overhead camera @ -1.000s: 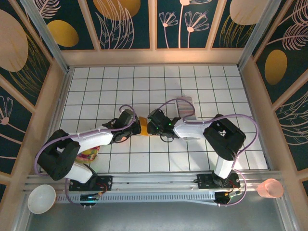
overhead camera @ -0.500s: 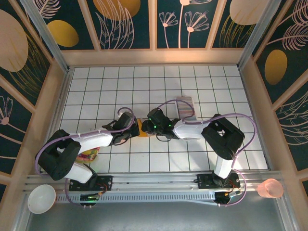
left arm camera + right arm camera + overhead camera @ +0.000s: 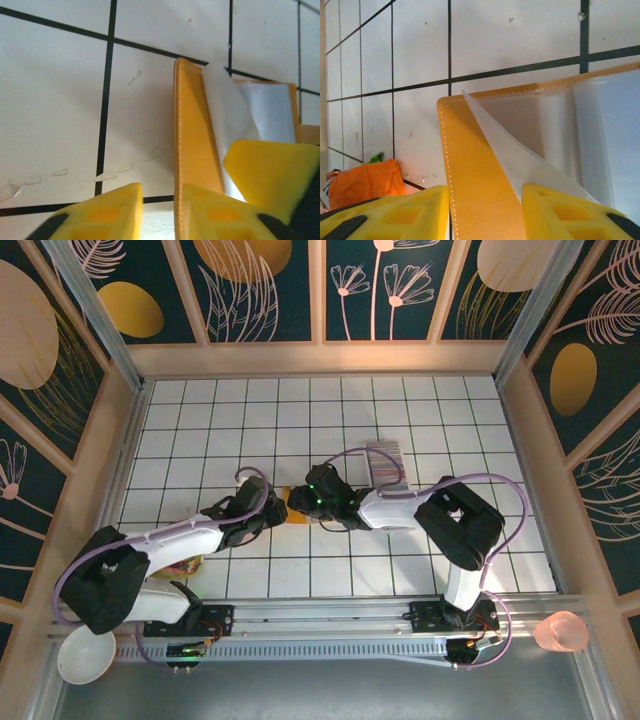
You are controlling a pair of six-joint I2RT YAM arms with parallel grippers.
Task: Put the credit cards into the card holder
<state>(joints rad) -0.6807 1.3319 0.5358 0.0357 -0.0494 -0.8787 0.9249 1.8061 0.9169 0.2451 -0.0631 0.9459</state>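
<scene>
Both arms reach to the middle of the tiled desk (image 3: pixel 200 420), where the left claw (image 3: pixel 272 510) and the right claw (image 3: pixel 303 502) meet at the holder (image 3: pixel 294 512). The holder lies partly open between them, tan leather outside and pale inside, with a clear sleeve (image 3: pixel 517 157) lifting off the lining.

In the left wrist view the left claw's fingers stand narrowly apart. A leather flap, up on edge, lies against one finger (image 3: pixel 215 215). Bare tile shows between the flap and the other finger, so nothing is pinched. A finger of the right claw (image 3: pixel 272 175) rests on the pale inside just beside it.

In the right wrist view the right claw straddles a leather flap, one finger outside it and one over the sleeve. Whether it clamps the flap I cannot tell.

The cards (image 3: pixel 385 460) stand in a row behind the right arm, near the holder but apart from it. An orange bundle (image 3: pixel 365 185) lies on the desk off to one side. A white bowl (image 3: pixel 85 653) and a pink cup (image 3: pixel 562 632) sit below the desk's near edge, at opposite corners.
</scene>
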